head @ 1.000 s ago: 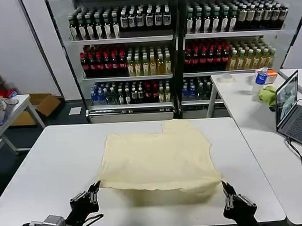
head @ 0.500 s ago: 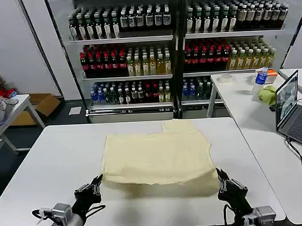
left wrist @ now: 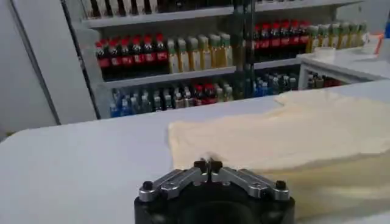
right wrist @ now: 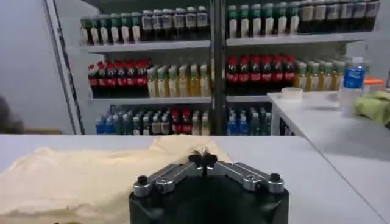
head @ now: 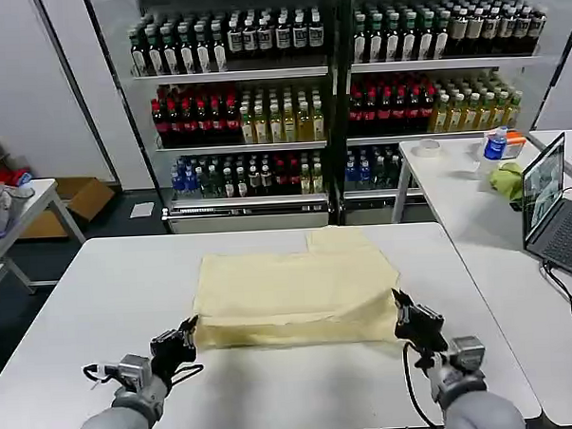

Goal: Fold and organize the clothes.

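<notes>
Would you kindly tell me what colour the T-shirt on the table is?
Plain pale cream-yellow, no pattern; the T-shirt shows best in the head view.

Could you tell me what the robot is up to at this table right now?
It is folding a pale yellow T-shirt on the white table. The left claw holds the shirt's near left corner and the right claw holds its near right corner, both shut on the fabric. The near edge is raised off the table and doubled over the rest of the shirt, so the fold away from the robot is under way but not yet laid flat.
</notes>
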Controlling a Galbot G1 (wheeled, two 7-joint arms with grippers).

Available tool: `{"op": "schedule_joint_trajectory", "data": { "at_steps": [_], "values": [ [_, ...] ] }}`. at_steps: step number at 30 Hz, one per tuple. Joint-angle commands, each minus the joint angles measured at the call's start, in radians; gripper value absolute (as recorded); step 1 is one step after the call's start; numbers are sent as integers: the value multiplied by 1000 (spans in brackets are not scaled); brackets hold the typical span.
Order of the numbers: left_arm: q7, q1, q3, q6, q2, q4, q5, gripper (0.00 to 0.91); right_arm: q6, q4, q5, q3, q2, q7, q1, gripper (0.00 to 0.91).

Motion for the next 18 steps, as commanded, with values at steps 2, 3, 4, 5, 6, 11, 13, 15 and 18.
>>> {"op": "schedule_joint_trajectory", "data": {
  "at_steps": [2,3,4,5,6,11,13,15,18],
  "values": [
    [-2,-145,89,-5,-4,145,24,10,-11,-129,11,-72,-12,0,161,0],
    [-2,-149,93,-5,-9,149,26,10,-12,-142,7,-76,-11,-1,166,0],
    [-1,-155,100,-6,-14,158,33,10,-11,-163,-5,-88,-9,-5,178,0],
    [-1,-163,103,-7,-20,168,39,10,-12,-176,-13,-96,-7,-7,187,0],
    [-2,-169,106,-7,-25,175,43,10,-11,-185,-19,-100,-5,-8,192,0],
    [-12,-189,119,-3,-38,201,58,10,-12,-233,-55,-131,16,-10,229,0],
    [-13,-187,118,0,-41,198,58,20,-15,-236,-60,-136,22,-11,229,0],
    [-12,-182,115,2,-41,188,57,111,-17,-237,-65,-138,29,-11,224,0],
    [-13,-180,116,2,-40,191,57,907,-16,-256,-82,-144,38,-10,221,806]
  ]
}}
